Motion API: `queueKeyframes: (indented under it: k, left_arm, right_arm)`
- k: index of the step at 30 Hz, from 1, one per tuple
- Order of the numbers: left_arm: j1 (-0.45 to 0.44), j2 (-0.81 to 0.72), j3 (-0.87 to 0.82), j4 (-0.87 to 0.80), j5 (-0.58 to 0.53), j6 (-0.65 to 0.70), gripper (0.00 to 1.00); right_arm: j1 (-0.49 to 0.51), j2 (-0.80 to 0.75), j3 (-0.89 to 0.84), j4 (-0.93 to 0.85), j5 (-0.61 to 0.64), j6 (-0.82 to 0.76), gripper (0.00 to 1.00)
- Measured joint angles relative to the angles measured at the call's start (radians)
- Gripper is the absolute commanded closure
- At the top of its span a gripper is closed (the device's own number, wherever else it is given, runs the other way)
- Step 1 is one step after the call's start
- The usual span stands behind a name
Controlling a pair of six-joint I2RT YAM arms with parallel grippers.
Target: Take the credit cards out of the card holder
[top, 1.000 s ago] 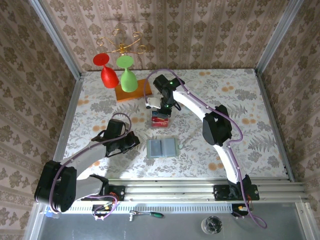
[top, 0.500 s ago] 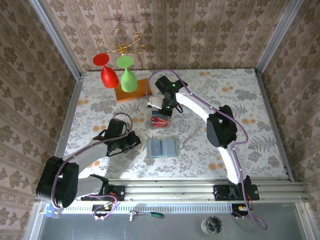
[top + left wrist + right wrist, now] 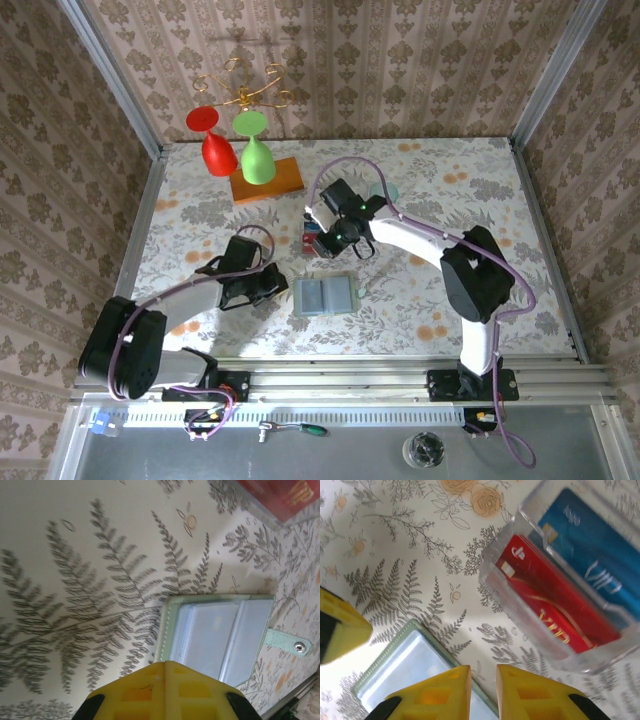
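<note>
1. The blue card (image 3: 590, 545) is showing "VIP" in large white letters, slanting across its face in the right wrist view.
2. A short row of small white characters is sitting near that card's upper corner, too small to read.
3. The red card (image 3: 545, 597), just beside it in the clear tray (image 3: 520, 615), is bearing gold letters reading "VIP", tilted down to the right.
4. In the left wrist view, gold lettering is showing on the red card (image 3: 285, 495), cropped by the frame edge and only partly legible.

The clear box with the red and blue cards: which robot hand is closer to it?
Right. The right gripper hovers just next to the clear box. The left gripper is farther off, by the card holder's left edge.
</note>
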Motion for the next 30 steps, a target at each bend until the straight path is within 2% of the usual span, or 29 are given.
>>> queueKeyframes:
  k: [4, 13, 22, 30]
  left_arm:
    - [-0.04, 0.02, 0.013, 0.004, -0.001, 0.0, 0.98]
    - [-0.101, 0.053, 0.034, -0.016, -0.039, -0.001, 1.0]
    - [-0.107, 0.074, 0.034, -0.031, -0.066, 0.0, 1.0]
    - [-0.108, 0.085, 0.041, -0.066, -0.085, 0.014, 1.0]
  right_arm:
    - [0.016, -0.059, -0.135, 0.091, 0.0, 0.185, 0.81]
    - [0.084, -0.119, -0.293, 0.215, -0.032, 0.519, 0.84]
    - [0.113, -0.115, -0.316, 0.256, -0.117, 0.651, 0.72]
    - [0.13, -0.081, -0.316, 0.29, -0.158, 0.697, 0.68]
